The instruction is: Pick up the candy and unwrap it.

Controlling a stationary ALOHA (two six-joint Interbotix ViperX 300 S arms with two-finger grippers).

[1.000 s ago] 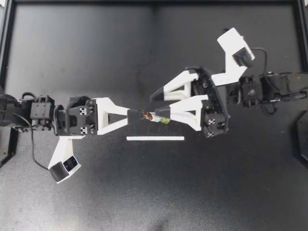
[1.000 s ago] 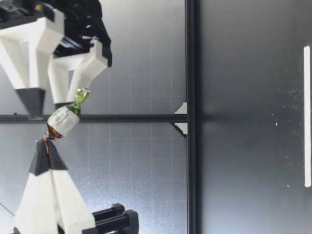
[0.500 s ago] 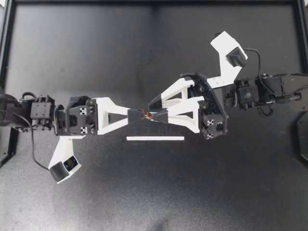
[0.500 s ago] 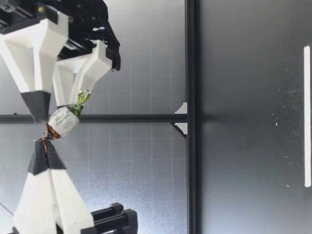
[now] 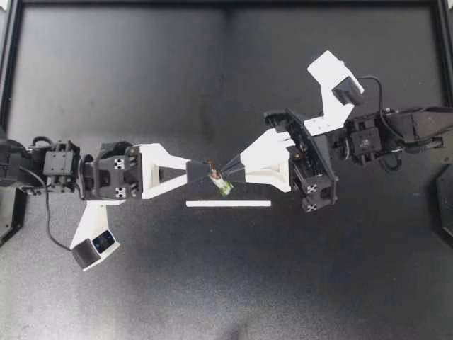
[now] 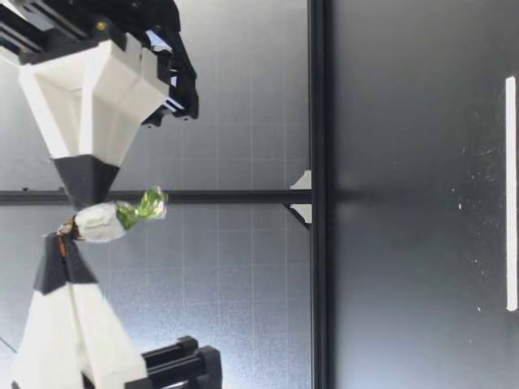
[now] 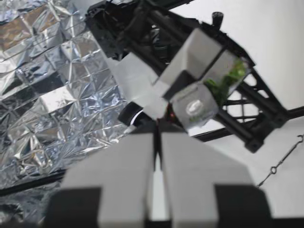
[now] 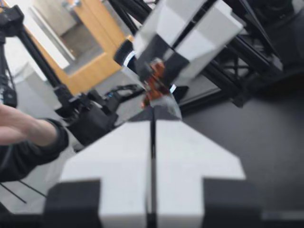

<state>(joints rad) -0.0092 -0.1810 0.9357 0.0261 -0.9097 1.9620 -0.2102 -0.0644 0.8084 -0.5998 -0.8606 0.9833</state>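
Observation:
The candy [image 5: 221, 183], white-wrapped with a green twist at one end and an orange-brown twist at the other, hangs in the air above the dark table [image 5: 212, 85]. My left gripper [image 5: 206, 170] is shut on the orange-brown twist. My right gripper [image 5: 225, 171] meets it tip to tip, shut on the wrapper close to that same end. In the low view the candy [image 6: 100, 223] sits between both tips, its green twist [image 6: 147, 203] drooping toward the table. The left wrist view shows the candy [image 7: 194, 107] just ahead of my shut fingers. The right wrist view shows the orange twist [image 8: 153, 84] and some of the white wrapper.
A thin white strip [image 5: 228, 204] lies flat on the table just below the grippers, also visible in the low view as a white strip [image 6: 510, 194]. A black frame rail [image 6: 320, 243] borders the table's far edge. A person's hand [image 8: 19, 127] is in the background off the table.
My right gripper has gone from wide open to shut at the candy's orange end. The candy has swung so its green twist now points down toward the table. The left gripper has kept still.

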